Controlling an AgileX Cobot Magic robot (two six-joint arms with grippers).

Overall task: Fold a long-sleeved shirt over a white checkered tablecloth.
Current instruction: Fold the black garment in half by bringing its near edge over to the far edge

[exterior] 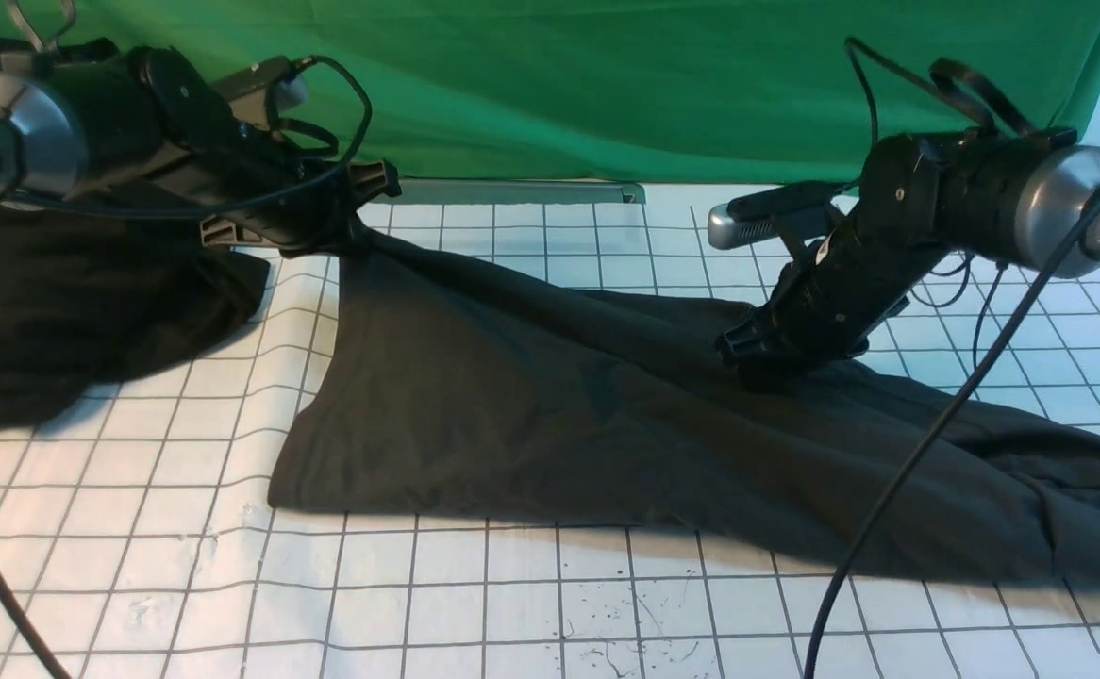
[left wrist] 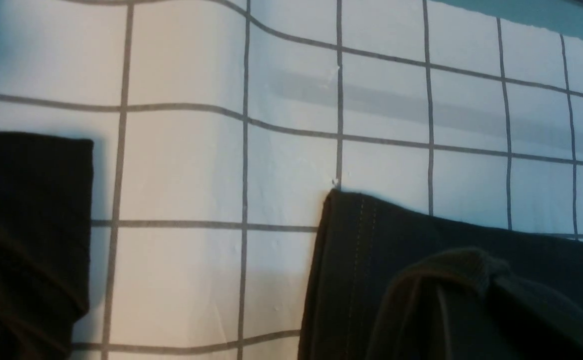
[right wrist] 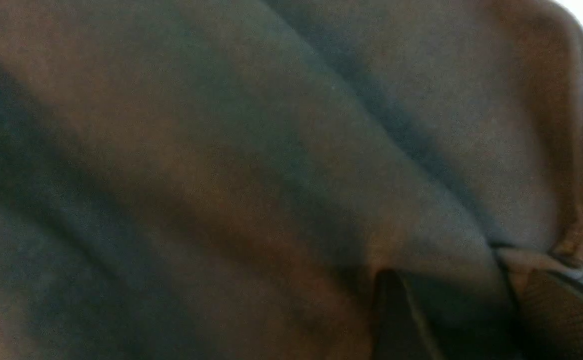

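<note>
Green backdrop (exterior: 607,85) hangs behind the white checkered tablecloth (exterior: 512,604). Left pincer (exterior: 358,219) pinches a raised corner of the long-sleeved shirt (exterior: 531,415); right pincer (exterior: 762,363) rests on it, fingers spread.

The long-sleeved shirt (exterior: 550,415) is showing charcoal-black. The tablecloth (exterior: 418,604) is showing white with thin grey grid lines, the backdrop (exterior: 607,85) plain green.

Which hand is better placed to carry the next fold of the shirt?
Left, probably. The left hand is shut on a raised corner of the long-sleeved shirt, ready to carry it over; the right hand sits low on the shirt, fingers apart, seemingly gripping nothing.
</note>
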